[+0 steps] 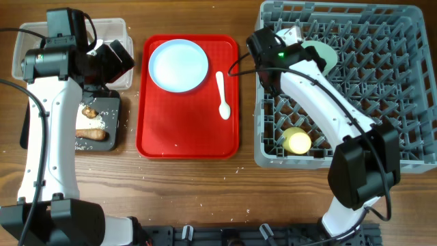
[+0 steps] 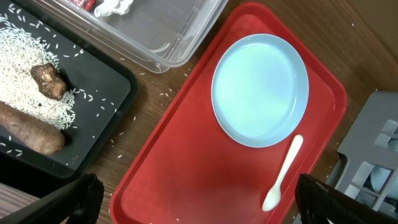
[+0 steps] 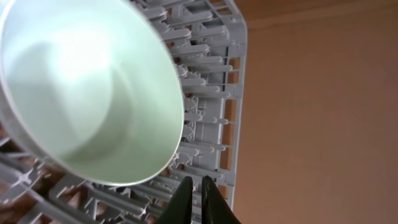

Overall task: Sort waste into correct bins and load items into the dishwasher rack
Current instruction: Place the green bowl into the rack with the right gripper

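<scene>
One big grey dishwasher rack [image 1: 382, 75] holds a pale blue small bowl [image 3: 87, 87] tipped on its side and a small yellow cup [image 1: 298, 141], with the right gripper [image 3: 194, 199] just beside the bowl's rim, fingers pinched almost together on nothing. On the red serving tray [image 1: 184, 130] lie the round light blue plate [image 1: 179, 63] and white plastic spoon [image 1: 222, 96], side by side; the left gripper [image 2: 202, 199] hangs to its left, fingers spread wide, empty. Further left, the black tray [image 2: 99, 118] holds the sausage-like piece [image 2: 28, 134], food lump [image 2: 48, 81] and rice [image 2: 25, 62].

Glossy red plastic tray [image 1: 188, 133], matt wood-grain table [image 1: 205, 184], grey plastic rack [image 1: 382, 68].
</scene>
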You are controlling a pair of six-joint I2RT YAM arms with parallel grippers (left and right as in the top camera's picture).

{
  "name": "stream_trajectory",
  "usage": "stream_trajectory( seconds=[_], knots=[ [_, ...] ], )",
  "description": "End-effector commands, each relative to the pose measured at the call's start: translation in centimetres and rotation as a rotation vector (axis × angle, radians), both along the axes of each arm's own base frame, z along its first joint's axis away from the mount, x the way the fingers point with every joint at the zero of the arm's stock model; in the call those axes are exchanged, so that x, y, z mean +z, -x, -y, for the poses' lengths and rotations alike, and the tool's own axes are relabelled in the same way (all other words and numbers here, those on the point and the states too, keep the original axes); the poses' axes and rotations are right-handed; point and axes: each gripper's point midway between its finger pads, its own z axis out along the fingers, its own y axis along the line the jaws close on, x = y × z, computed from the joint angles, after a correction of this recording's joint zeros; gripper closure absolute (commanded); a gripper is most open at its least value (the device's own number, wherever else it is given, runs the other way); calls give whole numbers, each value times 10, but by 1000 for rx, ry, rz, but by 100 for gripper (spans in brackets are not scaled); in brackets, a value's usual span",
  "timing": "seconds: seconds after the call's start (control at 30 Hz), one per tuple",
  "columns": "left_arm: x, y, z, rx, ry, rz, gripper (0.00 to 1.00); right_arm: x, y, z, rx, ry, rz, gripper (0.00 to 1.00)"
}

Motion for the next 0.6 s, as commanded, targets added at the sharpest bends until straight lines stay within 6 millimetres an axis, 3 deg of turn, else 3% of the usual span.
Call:
stream_trajectory(
  seconds=[0.0, 0.07, 0.1, 0.13, 0.2, 0.27, 0.33, 0.43, 0.5, 0.57],
  knots=[
    [0, 0, -1, 3, 5, 1, 0, -7, 1, 3, 0, 48, -30, 95],
    [0, -1, -1, 3, 5, 1, 0, 3, 0, 7, -27, 89, 33, 95],
    [0, -1, -1, 3, 5, 1, 0, 1, 0, 6, -42, 59, 59, 89],
    [0, 0, -1, 4, 5, 1, 0, -6, 1, 3, -56, -3, 75, 76],
    [0, 0, -1, 3, 5, 1, 0, -27, 5, -11, -81, -190, 67, 62],
    [0, 0, -1, 3, 5, 1, 0, -33, 9, -29, -129, -405, 109, 53],
    [0, 0, -1, 3, 5, 1, 0, -13, 9, -41, -156, -561, 191, 42],
    [0, 0, -1, 4, 5, 1, 0, 52, 5, -65, -91, -922, 292, 7],
    [0, 0, -1, 3, 5, 1, 0, 79, 5, -59, -29, -1038, 320, 5],
    [0, 0, -1, 3, 5, 1, 0, 85, 3, -18, -158, -1069, 411, 12]
  ],
)
